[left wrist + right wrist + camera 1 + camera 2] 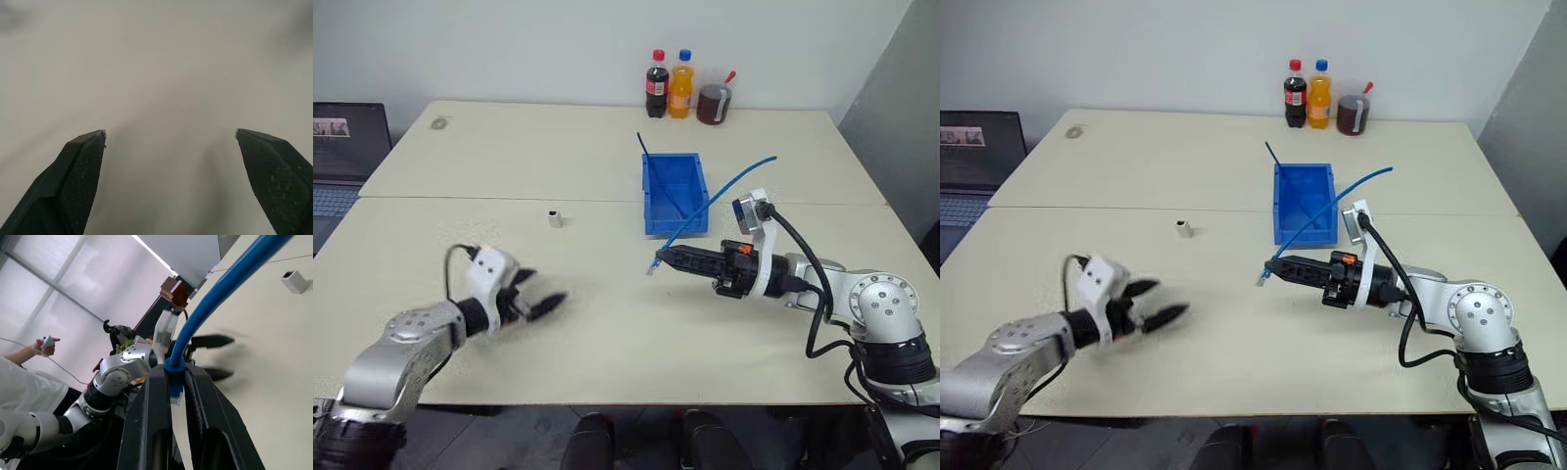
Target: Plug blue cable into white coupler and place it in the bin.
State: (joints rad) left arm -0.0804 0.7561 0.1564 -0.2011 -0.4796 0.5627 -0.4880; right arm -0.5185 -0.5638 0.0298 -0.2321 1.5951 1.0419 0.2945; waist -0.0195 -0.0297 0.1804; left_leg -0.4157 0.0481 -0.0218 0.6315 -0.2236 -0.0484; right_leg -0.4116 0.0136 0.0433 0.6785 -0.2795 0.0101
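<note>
My right gripper [664, 258] is shut on the blue cable [717, 192] near its plug end, held just above the table in front of the bin [674, 195]. The cable arcs up and back to the right over the bin's front corner. In the right wrist view the cable [215, 298] runs out from between the fingers [146, 421], its plug [176, 394] showing. The white coupler [554, 218] lies on the table, left of the bin, apart from both grippers. At the front left, my left gripper [546, 302] stands open over bare table, its fingertips [88, 152] wide apart.
A thin darker-blue strand [658, 176] leans in the bin. Three drink containers [683, 88] stand at the table's far edge. A laptop [342, 147] sits off the left side. A person [24, 382] holding a controller appears in the right wrist view.
</note>
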